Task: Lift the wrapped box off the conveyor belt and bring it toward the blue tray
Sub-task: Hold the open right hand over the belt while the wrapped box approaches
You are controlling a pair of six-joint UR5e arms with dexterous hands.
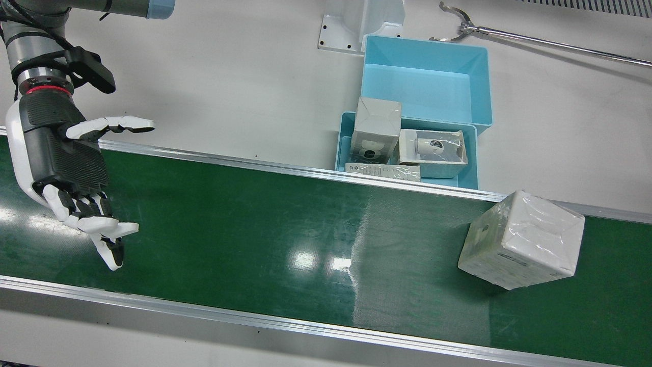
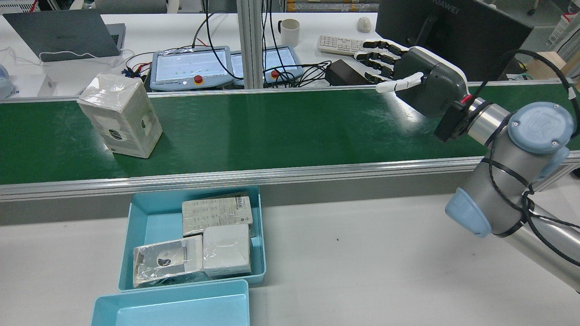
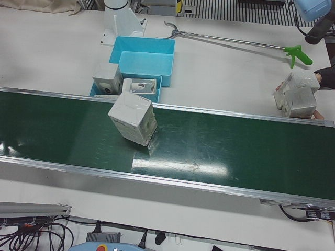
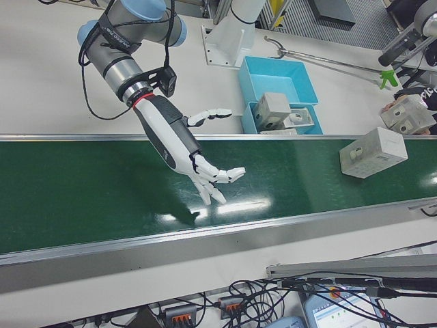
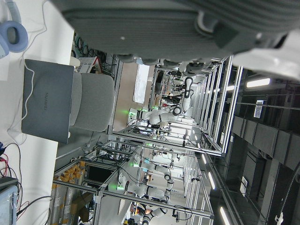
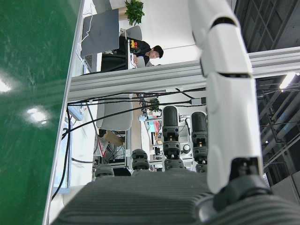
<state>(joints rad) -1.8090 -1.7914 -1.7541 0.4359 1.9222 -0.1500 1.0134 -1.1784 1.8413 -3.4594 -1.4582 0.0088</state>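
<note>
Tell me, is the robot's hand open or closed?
Open. The right hand hovers over the green belt with fingers spread, holding nothing; the wrapped box sits far off.

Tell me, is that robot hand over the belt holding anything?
No. The right hand hangs open above the belt, fingers spread; the box sits untouched, well apart.

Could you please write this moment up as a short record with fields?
wrapped box: on the green conveyor belt, tilted, untouched
right robot hand: open over the belt's other end, far from the box
left robot hand: seen only close up in its own view; open
blue tray: empty, on the table beside the belt
second tray: holds several packaged boxes
</note>
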